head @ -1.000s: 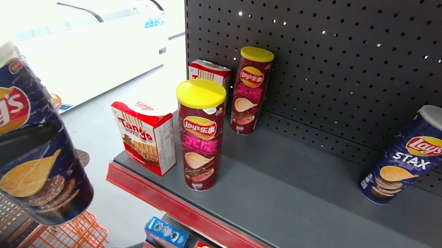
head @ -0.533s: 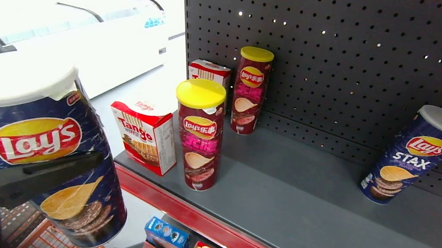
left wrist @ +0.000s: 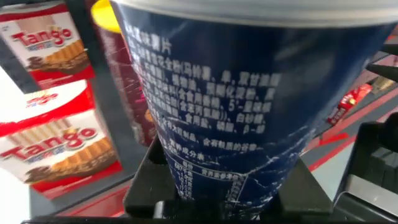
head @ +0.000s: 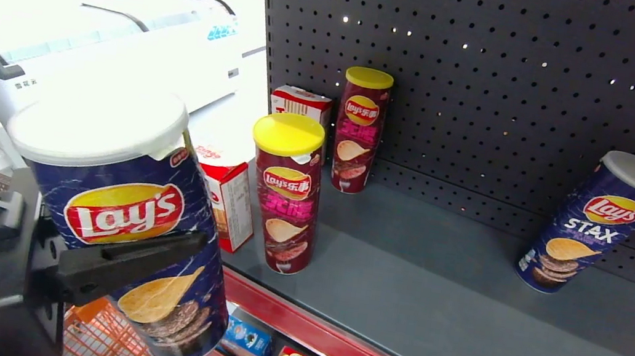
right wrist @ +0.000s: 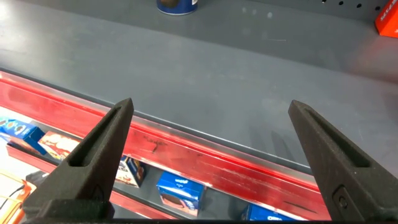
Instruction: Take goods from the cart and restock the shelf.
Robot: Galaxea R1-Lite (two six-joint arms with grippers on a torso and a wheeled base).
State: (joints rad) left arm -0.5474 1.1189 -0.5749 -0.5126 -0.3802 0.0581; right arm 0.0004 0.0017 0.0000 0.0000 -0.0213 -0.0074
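**A:** Head view first. What is changing?

**B:** The left gripper (head: 171, 244) is carrying the blue chip can (head: 122, 200), with its jaws clamped across the can's middle. Over the past second it has been swinging in from the left. The can is now hiding part of the wafer box (head: 236, 207) at the shelf (head: 432, 293) corner.

**A:** Is it landing yet?

**B:** No, it is hanging in front of the red lip, above the orange cart (head: 102, 340). I am judging the carry nearly over and the set-down next. The bare deck between the maroon can (head: 286, 198) and the leaning blue can (head: 593, 226) looks likeliest.

**A:** Left wrist view?

**B:** The can's printed side is looming close, with the wafer box beyond it.

**A:** Right wrist view?

**B:** The right gripper (right wrist: 211, 106) is hovering over the shelf's front edge, its jaws spread wide and holding nothing.
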